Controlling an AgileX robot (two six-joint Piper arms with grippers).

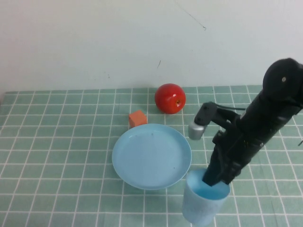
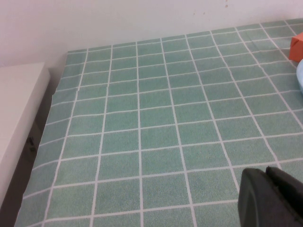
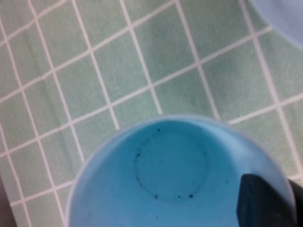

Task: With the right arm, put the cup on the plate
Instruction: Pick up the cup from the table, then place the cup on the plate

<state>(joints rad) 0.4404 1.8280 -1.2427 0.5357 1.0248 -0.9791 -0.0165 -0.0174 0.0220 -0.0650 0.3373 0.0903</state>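
Note:
The light blue cup (image 1: pixel 202 208) is held upright above the green checked cloth, just off the front right rim of the wide light blue plate (image 1: pixel 151 156). My right gripper (image 1: pixel 215 179) reaches down into the cup's mouth. In the right wrist view one dark finger (image 3: pixel 265 203) is inside the cup (image 3: pixel 170 165) and the other is outside its rim, so the right gripper (image 3: pixel 286 189) is shut on the cup's wall. A corner of the plate (image 3: pixel 284 14) shows there too. My left gripper (image 2: pixel 267 177) hangs shut over bare cloth at the left, holding nothing.
A red apple (image 1: pixel 170 98) sits behind the plate, and an orange block (image 1: pixel 137 118) touches the plate's far rim. A small grey cylinder (image 1: pixel 195 130) is part of the right arm. A white wall bounds the back. The cloth's left edge (image 2: pixel 52 99) drops off beside a white surface.

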